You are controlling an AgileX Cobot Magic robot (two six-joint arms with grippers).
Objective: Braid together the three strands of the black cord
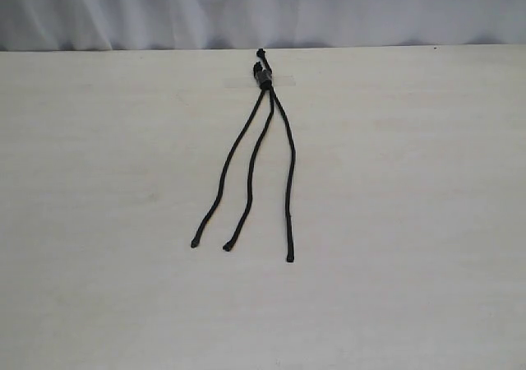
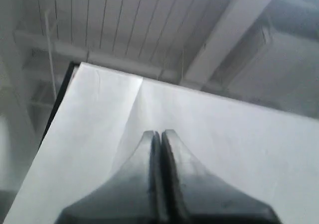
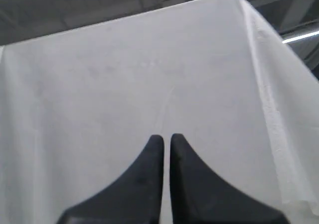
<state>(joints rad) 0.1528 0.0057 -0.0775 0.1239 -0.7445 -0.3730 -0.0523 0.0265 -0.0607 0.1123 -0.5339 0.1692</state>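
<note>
The black cord (image 1: 264, 76) lies on the pale table (image 1: 411, 222), its knotted end held under a strip of clear tape (image 1: 279, 80) near the far edge. Three strands fan out toward the near side: a left strand (image 1: 228, 166), a middle strand (image 1: 253, 163) and a right strand (image 1: 290, 168), lying apart and uncrossed. Neither arm shows in the exterior view. In the left wrist view my left gripper (image 2: 161, 133) is shut with nothing in it, over a white sheet. In the right wrist view my right gripper (image 3: 166, 137) is shut too, a thin slit between its fingers, also empty.
A white curtain (image 1: 263, 8) hangs behind the table's far edge. The white cloth (image 3: 149, 74) fills the right wrist view, with its edge (image 3: 264, 84) dropping off at one side. Ceiling beams (image 2: 229, 30) show in the left wrist view.
</note>
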